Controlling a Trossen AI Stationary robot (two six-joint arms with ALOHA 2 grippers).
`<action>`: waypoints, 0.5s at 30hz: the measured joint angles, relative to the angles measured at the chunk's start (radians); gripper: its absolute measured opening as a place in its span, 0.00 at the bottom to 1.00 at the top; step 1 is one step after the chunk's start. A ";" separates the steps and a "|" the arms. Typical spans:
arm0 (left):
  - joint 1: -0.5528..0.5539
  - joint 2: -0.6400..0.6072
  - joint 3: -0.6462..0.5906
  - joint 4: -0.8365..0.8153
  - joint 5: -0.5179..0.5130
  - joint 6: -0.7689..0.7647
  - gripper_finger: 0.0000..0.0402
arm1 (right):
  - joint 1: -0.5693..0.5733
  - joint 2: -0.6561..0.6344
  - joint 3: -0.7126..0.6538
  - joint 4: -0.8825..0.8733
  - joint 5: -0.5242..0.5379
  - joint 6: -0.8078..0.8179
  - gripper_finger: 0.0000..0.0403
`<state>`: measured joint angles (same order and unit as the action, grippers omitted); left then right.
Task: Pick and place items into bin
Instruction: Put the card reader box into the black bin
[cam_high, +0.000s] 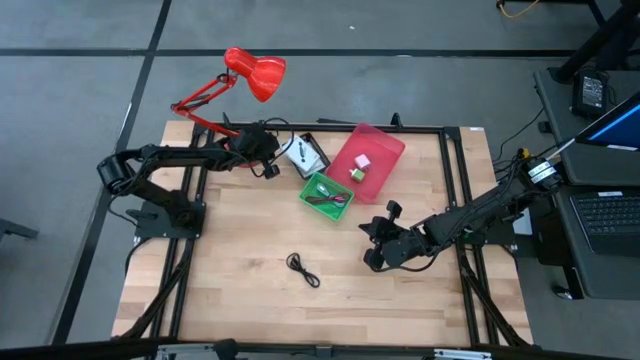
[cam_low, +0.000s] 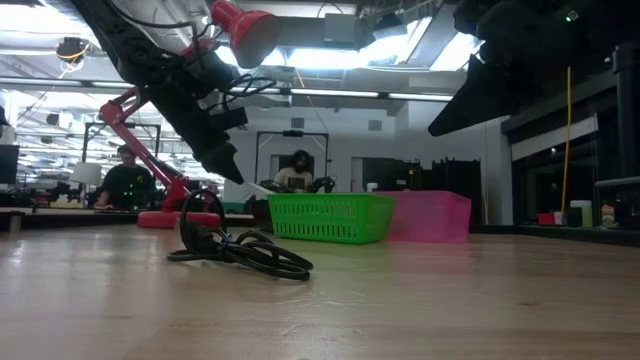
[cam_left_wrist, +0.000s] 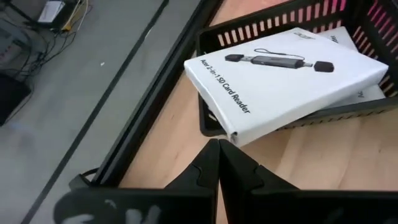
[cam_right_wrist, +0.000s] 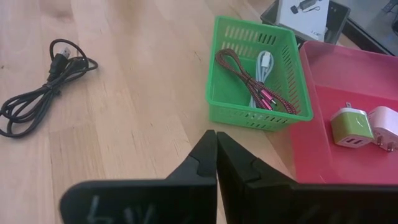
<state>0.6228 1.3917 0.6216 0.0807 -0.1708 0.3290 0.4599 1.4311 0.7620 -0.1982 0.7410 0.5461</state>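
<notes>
High view: one loose item is seen outside the bins, a coiled black cable (cam_high: 303, 269) lying on the pale wooden surface (cam_high: 240, 230), toward the front and well apart from the green slotted plastic basket (cam_high: 326, 195), the pink plastic bin (cam_high: 365, 160) and the black slotted tray (cam_high: 303, 154) holding white card-reader boxes (cam_left_wrist: 280, 74). The right end effector (cam_high: 375, 247) is held with fingers pressed together and nothing gripped, and the cable lies to its left, slightly nearer the front edge. The cable's coil is stretched diagonally. The left end effector (cam_high: 268, 160), likewise closed and empty, is poised beside the black tray, far from the cable. The right arm is judged the nearer one for the pick.
</notes>
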 joint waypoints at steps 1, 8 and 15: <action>0.000 -0.001 0.000 0.000 0.000 0.000 0.00 | 0.000 0.000 0.000 0.000 0.000 0.000 0.00; -0.001 -0.001 0.000 -0.007 0.043 -0.002 0.00 | 0.000 0.000 0.000 0.000 0.000 0.000 0.00; -0.001 -0.001 0.000 -0.023 0.133 -0.002 0.00 | 0.000 0.000 0.000 0.000 0.000 0.000 0.00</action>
<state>0.6216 1.3907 0.6216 0.0574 -0.0380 0.3271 0.4599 1.4311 0.7620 -0.1986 0.7410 0.5458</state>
